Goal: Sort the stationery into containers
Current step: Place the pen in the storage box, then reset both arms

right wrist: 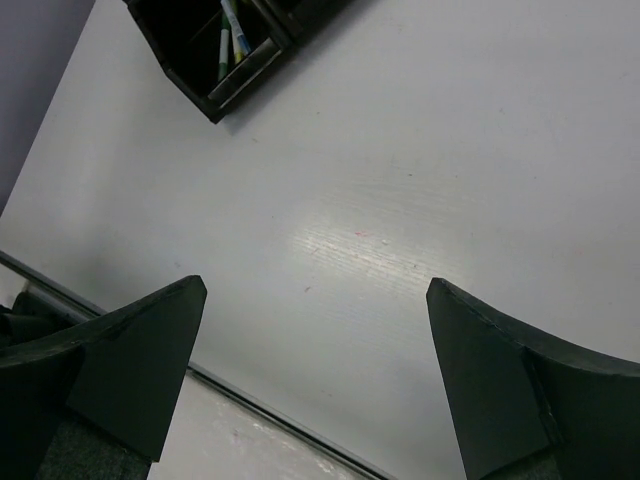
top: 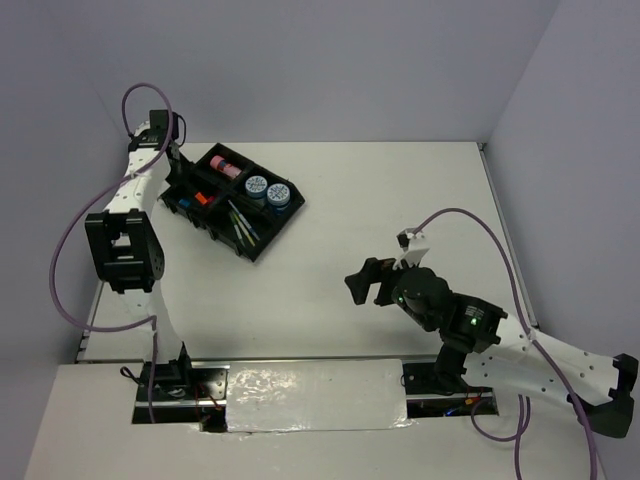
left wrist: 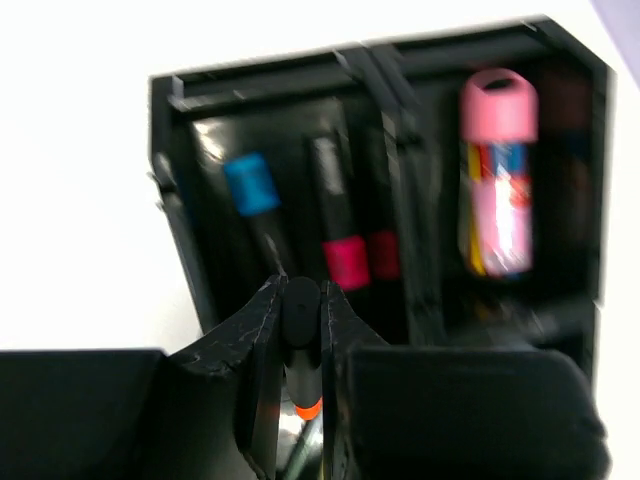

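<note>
Finding: the left gripper has its fingers clamped on the dark barrel of the orange highlighter, which hangs over the tray. The tray sits toward 10 o'clock on the surface.

Seen from the left wrist, the compartment below holds the blue highlighter at 11 o'clock of the fingers and the pink highlighter at 1 o'clock. The pink-capped tube lies in the next compartment, at 2 o'clock. The view is blurred, so the height above the tray floor cannot be read.

Recommendation: this looks like the placing step.
- Keep the barrel parallel to the two highlighters.
- Centre it between the tray's outer wall and the divider.
- Lower it until it is close to the floor, then part the fingers.
- Lift straight out, so that a finger does not drag a neighbour.

The right gripper is over bare surface at 5 o'clock of the tray, fingers wide apart and empty. Leave it parked.
</note>
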Motion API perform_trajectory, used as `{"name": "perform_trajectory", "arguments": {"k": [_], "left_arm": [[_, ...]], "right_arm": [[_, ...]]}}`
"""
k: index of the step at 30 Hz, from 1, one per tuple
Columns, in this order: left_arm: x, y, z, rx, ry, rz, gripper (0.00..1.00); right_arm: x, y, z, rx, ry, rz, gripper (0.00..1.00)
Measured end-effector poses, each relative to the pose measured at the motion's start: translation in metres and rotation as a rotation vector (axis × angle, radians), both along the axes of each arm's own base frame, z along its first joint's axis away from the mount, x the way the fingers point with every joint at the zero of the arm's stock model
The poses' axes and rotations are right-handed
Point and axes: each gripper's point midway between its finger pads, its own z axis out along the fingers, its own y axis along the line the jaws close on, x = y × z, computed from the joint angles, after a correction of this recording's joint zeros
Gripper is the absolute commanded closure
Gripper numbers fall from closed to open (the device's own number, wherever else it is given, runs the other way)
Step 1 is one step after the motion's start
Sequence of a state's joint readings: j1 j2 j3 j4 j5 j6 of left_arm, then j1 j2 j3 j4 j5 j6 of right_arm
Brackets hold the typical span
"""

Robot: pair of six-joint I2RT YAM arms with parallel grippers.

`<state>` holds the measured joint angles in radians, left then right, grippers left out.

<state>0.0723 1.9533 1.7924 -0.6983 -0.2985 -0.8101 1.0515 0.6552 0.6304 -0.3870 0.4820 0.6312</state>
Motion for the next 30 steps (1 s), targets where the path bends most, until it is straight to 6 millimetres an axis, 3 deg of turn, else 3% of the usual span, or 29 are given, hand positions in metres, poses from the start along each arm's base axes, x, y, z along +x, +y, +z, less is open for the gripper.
{"name": "perform_trajectory", "arguments": {"k": [3, 4, 6, 7, 9, 10, 16, 18, 20, 23, 27, 30], "left_arm": [[0.004, 0.016, -0.014, 0.01, 0.036, 0.034, 0.73], [0.003, 0.019, -0.016, 0.009, 0.043, 0.04, 0.57], [0.001, 0.022, -0.017, 0.009, 0.051, 0.043, 0.44], [0.002, 0.022, -0.016, 0.005, 0.047, 0.044, 0.31], [0.003, 0.021, -0.016, -0.003, 0.042, 0.036, 0.23], [0.004, 0.019, -0.017, -0.013, 0.039, 0.033, 0.14], [0.004, 0.011, -0.015, -0.044, 0.032, -0.004, 0.04], [-0.002, 0.007, -0.006, -0.041, 0.041, -0.039, 0.03], [-0.012, 0.0, 0.016, -0.035, 0.024, -0.092, 0.01], [-0.042, -0.013, 0.068, 0.011, -0.068, -0.19, 0.01], [-0.12, -0.052, 0.138, 0.092, -0.253, -0.358, 0.01], [-0.182, -0.079, 0.15, 0.108, -0.363, -0.482, 0.01]], "right_arm": [[-0.002, -0.006, 0.001, 0.0, -0.001, -0.004, 0.0], [-0.002, -0.006, 0.001, 0.0, -0.003, -0.004, 0.0], [-0.002, -0.007, 0.001, -0.005, -0.005, 0.0, 0.0], [-0.002, -0.006, 0.001, -0.012, -0.004, 0.003, 0.0], [-0.002, -0.005, 0.002, -0.023, -0.006, 0.01, 0.0], [-0.002, -0.005, 0.003, -0.028, -0.006, 0.011, 0.0], [0.001, -0.003, 0.011, -0.056, -0.011, 0.017, 0.0], [0.0, -0.008, 0.017, -0.069, -0.01, 0.009, 0.0], [0.001, -0.017, 0.032, -0.078, -0.02, -0.019, 0.0], [0.001, -0.037, 0.064, -0.071, -0.053, -0.077, 0.0], [-0.004, -0.073, 0.117, -0.043, -0.121, -0.156, 0.0], [-0.011, -0.101, 0.155, -0.011, -0.167, -0.199, 0.0]]}}
